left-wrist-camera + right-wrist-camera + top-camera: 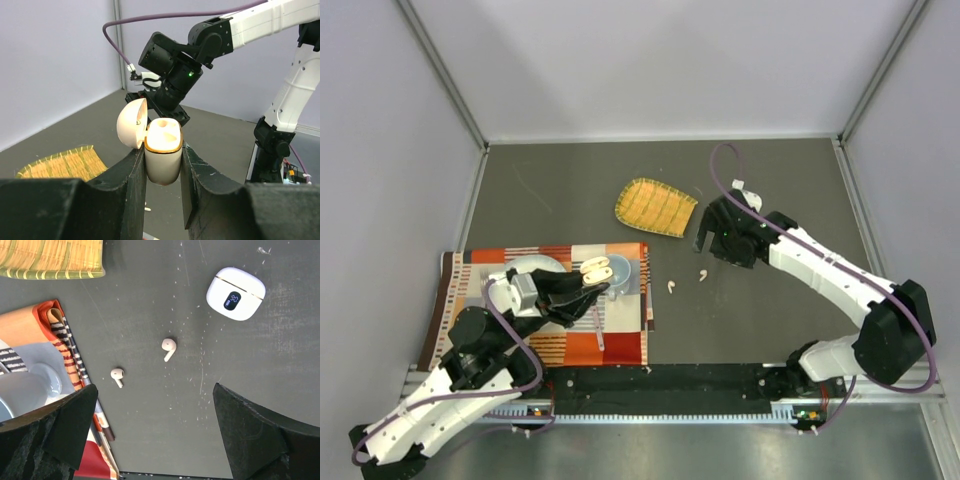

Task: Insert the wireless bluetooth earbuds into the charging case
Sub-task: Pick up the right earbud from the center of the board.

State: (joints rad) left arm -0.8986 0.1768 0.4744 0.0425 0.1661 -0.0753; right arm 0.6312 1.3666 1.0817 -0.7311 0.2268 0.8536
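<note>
My left gripper (162, 156) is shut on the cream charging case (162, 160), which stands upright between the pads with its lid (132, 123) hinged open. From above, the case (597, 271) is held over the striped cloth. Two white earbuds (169, 346) (117, 374) lie loose on the dark table, apart from each other; the top view has them (702, 273) (672, 287) just right of the cloth. My right gripper (155, 400) hovers above them, open and with nothing between its fingers, and from above it (712, 245) is just beyond the earbuds.
A second white case (236, 293) with a small display lies shut on the table. A yellow woven tray (655, 205) sits behind the earbuds. The striped cloth (550, 320) carries a pale cup (621, 270) and a thin stick (599, 328).
</note>
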